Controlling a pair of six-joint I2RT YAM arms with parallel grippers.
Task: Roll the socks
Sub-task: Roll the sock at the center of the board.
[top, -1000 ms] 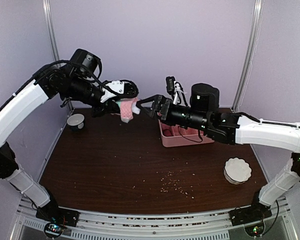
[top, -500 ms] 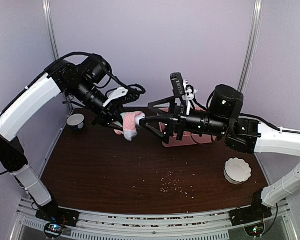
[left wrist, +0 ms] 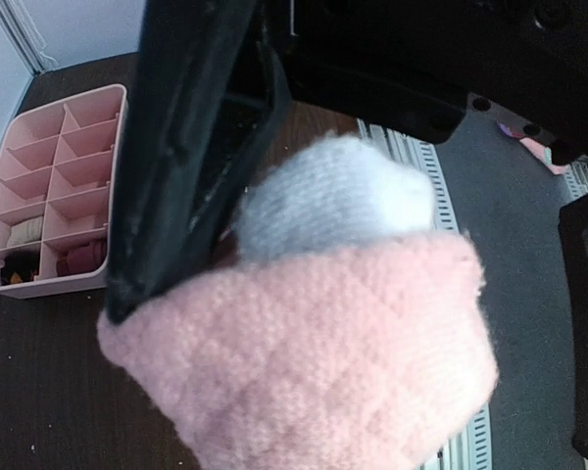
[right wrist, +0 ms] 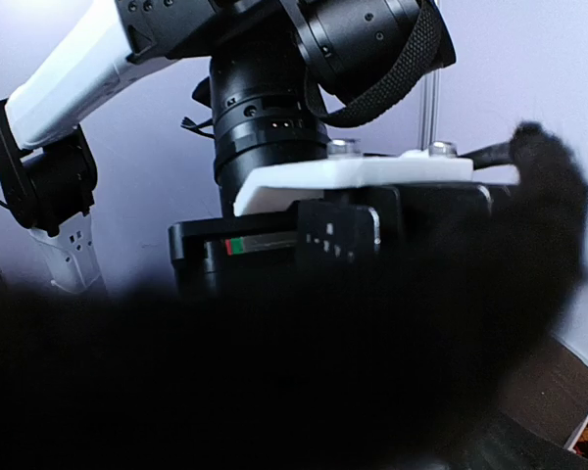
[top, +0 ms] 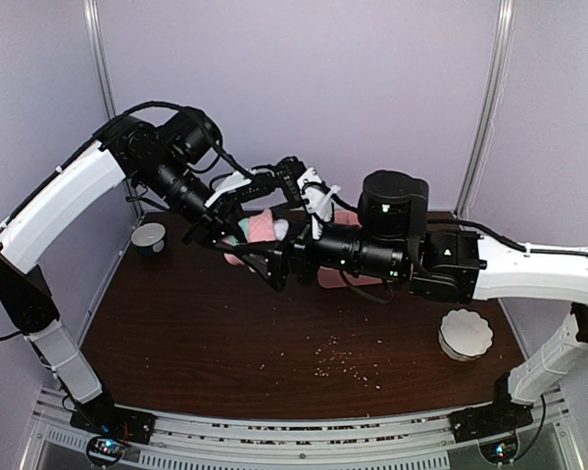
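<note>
As your wide-open right hand (top: 275,235) moves in on the pink sock (top: 266,226), your left hand (top: 239,219) grips it aloft; handover likely next.

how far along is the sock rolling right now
Looks done: the pink sock is bunched into a compact roll, a pale part showing at its top. In hand: the left gripper holds it above the table, with the right gripper wide open close by it. Left: the roll is not yet set down, and I can't make out a beige sock; the bits in the pink tray are too small to identify.
</note>
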